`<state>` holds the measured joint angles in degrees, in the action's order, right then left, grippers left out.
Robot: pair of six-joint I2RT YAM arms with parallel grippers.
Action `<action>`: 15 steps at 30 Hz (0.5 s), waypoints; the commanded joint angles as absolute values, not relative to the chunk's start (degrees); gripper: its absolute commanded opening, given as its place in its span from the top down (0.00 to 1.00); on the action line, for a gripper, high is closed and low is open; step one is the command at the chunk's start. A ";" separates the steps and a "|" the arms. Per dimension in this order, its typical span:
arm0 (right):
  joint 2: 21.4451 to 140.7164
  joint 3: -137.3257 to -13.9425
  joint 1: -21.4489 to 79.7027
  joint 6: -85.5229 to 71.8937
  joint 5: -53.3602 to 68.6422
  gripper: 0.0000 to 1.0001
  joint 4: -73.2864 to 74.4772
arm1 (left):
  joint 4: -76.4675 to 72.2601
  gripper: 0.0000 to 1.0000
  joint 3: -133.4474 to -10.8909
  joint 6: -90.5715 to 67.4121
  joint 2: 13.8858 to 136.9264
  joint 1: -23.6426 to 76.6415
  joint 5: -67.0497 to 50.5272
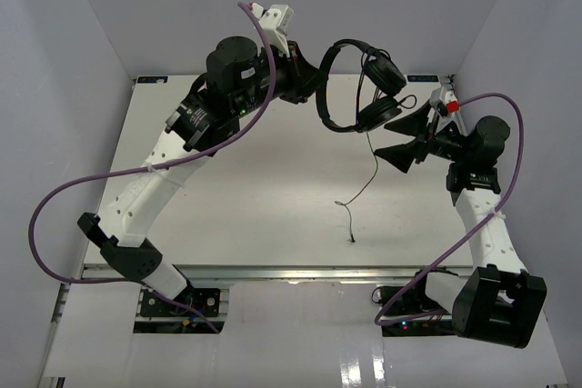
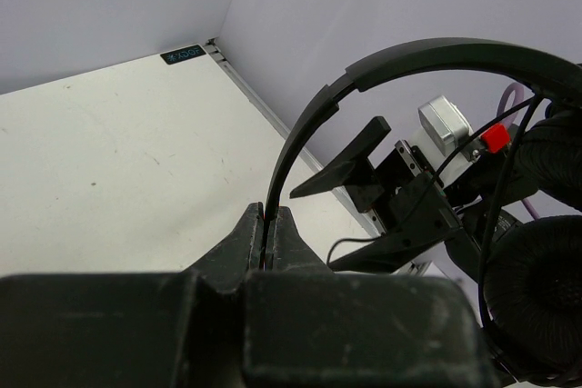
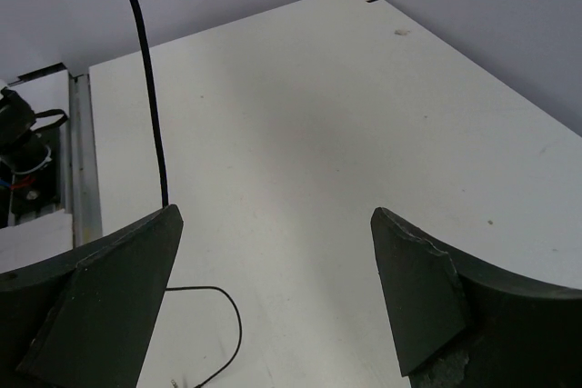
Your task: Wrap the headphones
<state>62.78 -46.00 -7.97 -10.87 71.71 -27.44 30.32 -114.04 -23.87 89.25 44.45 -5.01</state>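
The left gripper clamped the headphones by the headband above the table's far edge (so the cord dangled free). The right gripper gaped wide over the table's right side.

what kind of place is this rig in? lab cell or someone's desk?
Most likely an enclosed lab test cell, not a desk: a bare white table boxed in by plain walls, the left arm and right arm mounted along a metal rail, purple cables looping loose.

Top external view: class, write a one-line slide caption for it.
Left tool holds the headphones aloft by the headband; open right tool sits near the dangling cord.
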 commanded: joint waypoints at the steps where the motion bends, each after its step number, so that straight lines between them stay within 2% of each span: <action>1: 61.70 -48.14 -7.81 -14.58 78.00 0.09 -28.98 | 29.08 1.00 -114.61 -24.61 86.32 44.72 -4.67; 10: 60.81 -47.88 -5.38 -13.97 80.68 0.08 -28.84 | 29.00 1.00 -115.49 -24.54 86.40 44.65 -4.62; 15: 61.26 -53.11 -4.15 -6.57 73.46 0.06 -17.26 | 29.09 1.00 -114.87 -24.43 85.96 44.65 -4.13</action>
<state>61.95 -47.34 -5.42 -12.07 78.28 -24.83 30.41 -114.04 -23.86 89.25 44.45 -4.91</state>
